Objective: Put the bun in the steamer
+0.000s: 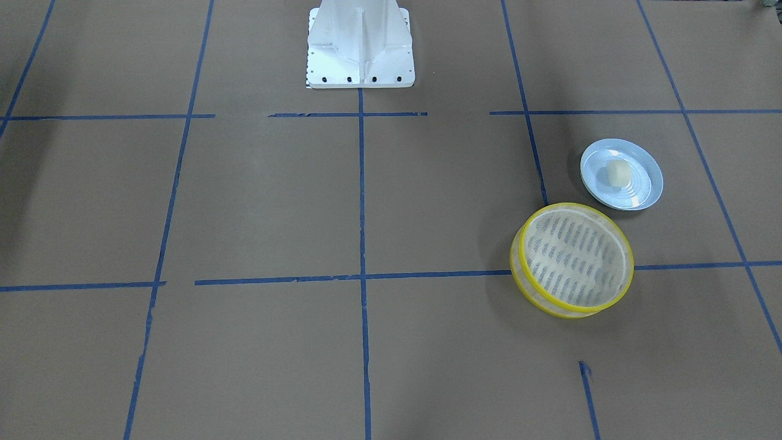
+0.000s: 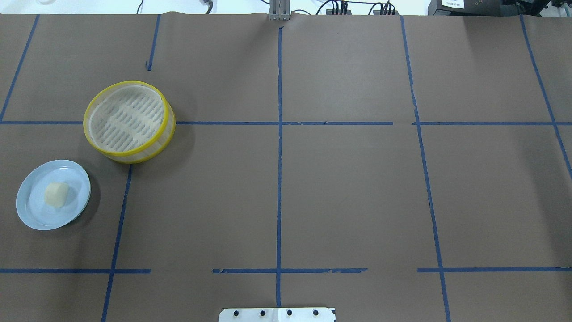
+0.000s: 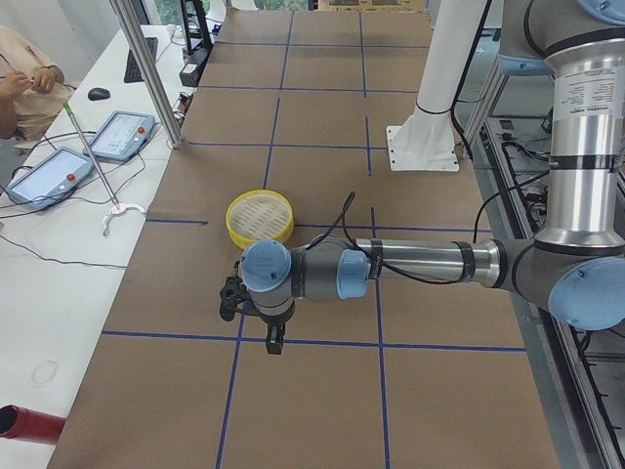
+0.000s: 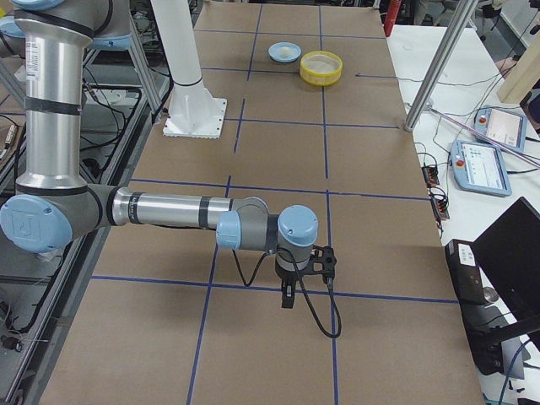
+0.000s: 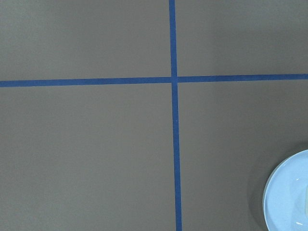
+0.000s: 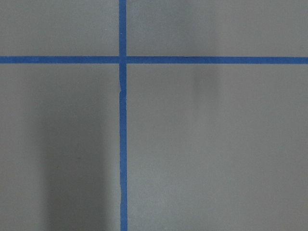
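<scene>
Nearest me, both arms hang low over the brown surface (image 2: 348,188). My left claw (image 3: 272,340) and right claw (image 4: 287,297) show only in the side views, so I cannot tell whether either is wide or narrow. Nothing can be seen gripped in either one. Both wrist cameras look straight down at bare paper and blue tape lines (image 6: 122,144). The left one also catches a sliver of the light blue plate (image 2: 27,210) at its lower right corner, so that arm is the closer of the two to the work. Further out on my left side, the bun (image 2: 56,194) sits on that plate, near its middle, lying on its side as far as I can judge (pale, soft-looking; I expect it to dent under a hard squeeze). Beyond the plate and a little inward stands the steamer (image 2: 129,120), upright, near the plate but not touching it. Its slotted bottom is bare. Progress: none of the task is done. No grasp, no lift, no transfer. What is left, by my reckoning, is everything: bring the left claw over the plate, take the bun gently, carry it the short way outward and set it down inside the yellow rim.
</scene>
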Controlling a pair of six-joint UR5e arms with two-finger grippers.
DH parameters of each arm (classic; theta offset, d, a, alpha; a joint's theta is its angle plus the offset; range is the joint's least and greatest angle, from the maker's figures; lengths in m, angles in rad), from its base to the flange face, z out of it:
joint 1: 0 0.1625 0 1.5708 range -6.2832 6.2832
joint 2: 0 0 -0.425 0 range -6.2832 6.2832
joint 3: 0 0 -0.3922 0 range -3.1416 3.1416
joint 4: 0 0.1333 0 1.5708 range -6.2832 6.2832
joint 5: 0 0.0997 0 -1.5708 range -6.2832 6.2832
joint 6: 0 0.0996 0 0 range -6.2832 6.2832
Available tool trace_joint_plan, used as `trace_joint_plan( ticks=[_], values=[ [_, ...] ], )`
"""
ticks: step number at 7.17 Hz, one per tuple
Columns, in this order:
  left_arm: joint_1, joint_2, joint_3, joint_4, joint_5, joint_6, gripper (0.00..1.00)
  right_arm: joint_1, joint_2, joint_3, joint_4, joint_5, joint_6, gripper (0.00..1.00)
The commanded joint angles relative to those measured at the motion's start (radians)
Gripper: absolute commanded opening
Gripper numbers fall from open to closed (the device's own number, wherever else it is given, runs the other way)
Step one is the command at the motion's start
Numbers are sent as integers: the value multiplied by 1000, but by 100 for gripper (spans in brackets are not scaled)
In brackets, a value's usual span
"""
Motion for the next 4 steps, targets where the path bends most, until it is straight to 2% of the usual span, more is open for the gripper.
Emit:
trace_joint_plan(
  ticks=[1, 4],
  values=[
    [6, 8, -15, -23, -3, 29, 100, 0, 0, 0, 0, 0, 0, 100],
    [6, 59, -28, -30, -33, 32, 100, 0, 0, 0, 0, 0, 0, 100]
  ],
)
